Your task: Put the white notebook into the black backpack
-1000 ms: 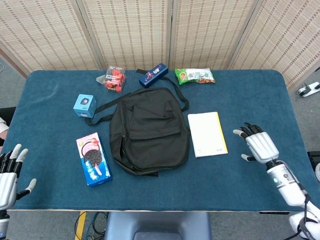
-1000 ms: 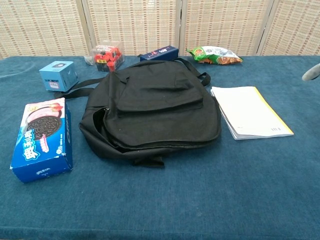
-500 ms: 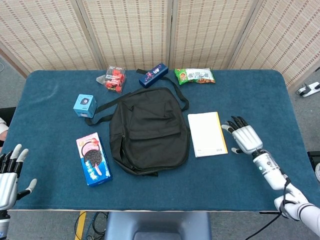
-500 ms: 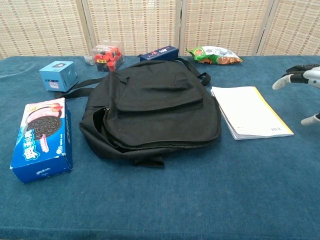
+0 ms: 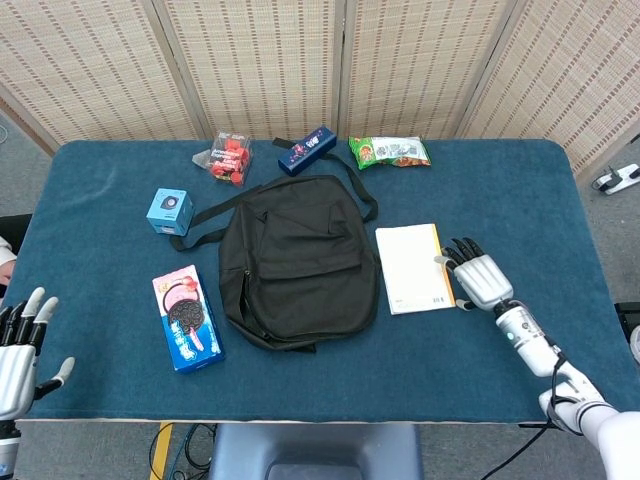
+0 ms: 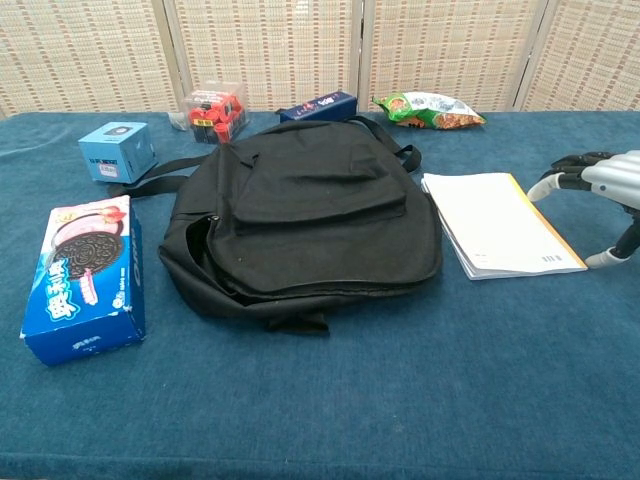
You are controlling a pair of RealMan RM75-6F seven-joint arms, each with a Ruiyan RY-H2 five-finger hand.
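Now your right robot hand [image 5: 477,279] hovers empty, fingers spread, just beside the white notebook [image 5: 414,267]. Slide fingers under its yellow edge, away from the black backpack [image 5: 295,262], before pinching.

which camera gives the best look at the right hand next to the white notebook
The head view: the whole right hand shows, open, fingers reaching the white notebook's right edge. The chest view cuts the hand off at the frame's right edge.
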